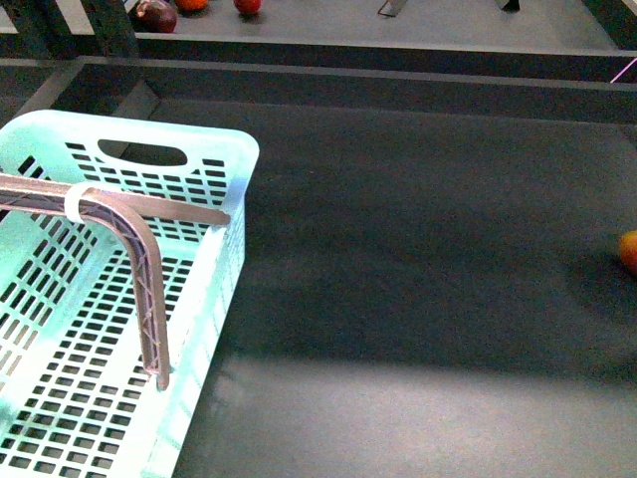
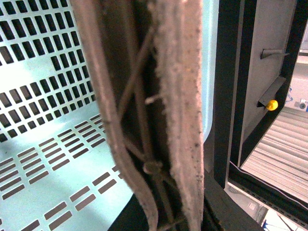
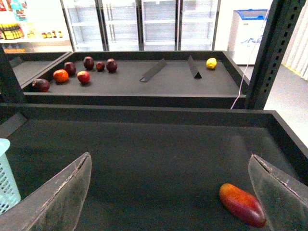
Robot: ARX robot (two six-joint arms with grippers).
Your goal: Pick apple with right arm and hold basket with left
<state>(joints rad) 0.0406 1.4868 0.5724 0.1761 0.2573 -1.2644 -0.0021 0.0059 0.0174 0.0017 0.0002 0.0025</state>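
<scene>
Left wrist view shows the left gripper [image 1: 184, 299] at the basket's handle, presumably to steady it; whether it is clamped cannot be told. The right gripper [image 3: 166, 202] is spread wide, framing the apple [image 3: 242, 204], which lies on the bench [image 3: 144, 159] well apart from the basket.

Slotted basket [image 2: 48, 139] behind jaws, perhaps touching.

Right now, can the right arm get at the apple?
Likely yes. The right gripper is open, and the apple lies alone on the tray floor just ahead of it. The basket is off to the side.
</scene>
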